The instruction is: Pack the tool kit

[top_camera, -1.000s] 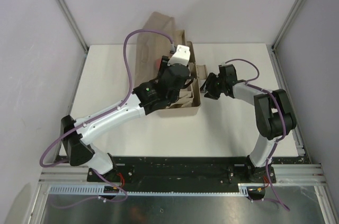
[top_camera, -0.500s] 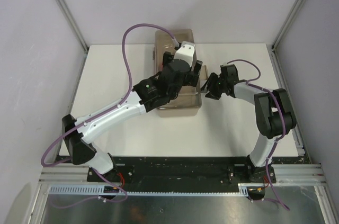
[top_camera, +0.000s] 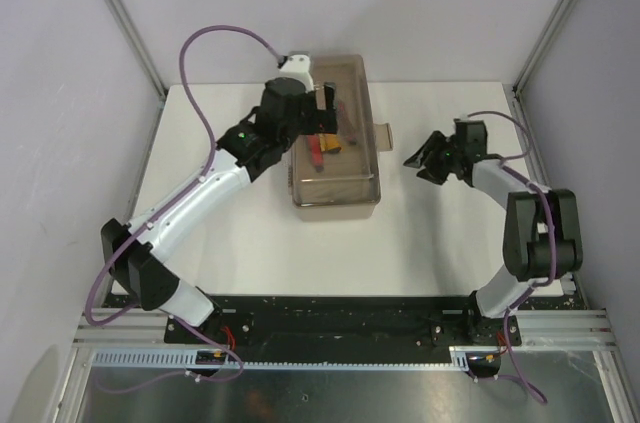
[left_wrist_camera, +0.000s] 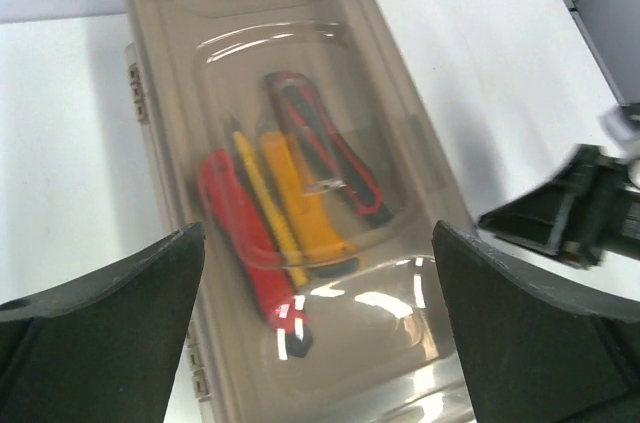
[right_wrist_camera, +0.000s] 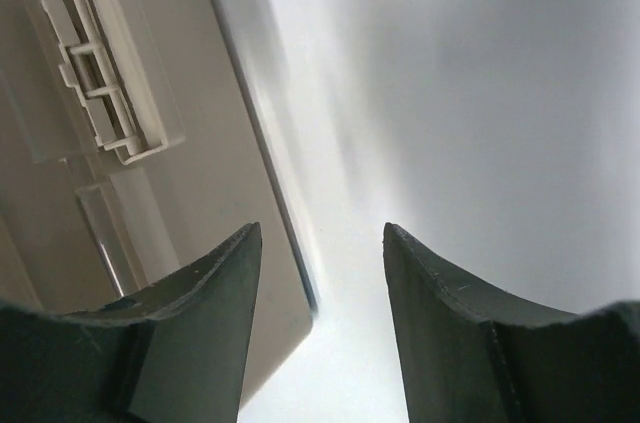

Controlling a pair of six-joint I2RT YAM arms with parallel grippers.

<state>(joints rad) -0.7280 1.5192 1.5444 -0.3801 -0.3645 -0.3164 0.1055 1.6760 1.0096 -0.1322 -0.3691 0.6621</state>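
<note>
One toolbox [top_camera: 340, 158] spotted in top view, set mid-table [top_camera: 220, 233], smoky lid [top_camera: 350, 73] shut. Over far end, left gripper [top_camera: 320, 108] hung; right gripper [top_camera: 422, 158] parked clear of right side.

Left wrist view: red-handled tool [left_wrist_camera: 245, 233], yellow ones [left_wrist_camera: 295, 213] and red-black cutter [left_wrist_camera: 325, 148] seen through lid. Fingers [left_wrist_camera: 110, 323] spread wide, nothing held.

Right wrist view: beige side with latch [right_wrist_camera: 105, 73] seen at left. Jaws partly apart, nothing gripped.

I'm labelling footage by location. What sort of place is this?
Probably a lab robot test cell, not a workshop: a white table walled by plain panels on metal posts, with a left arm and right arm bolted to a base plate.
</note>
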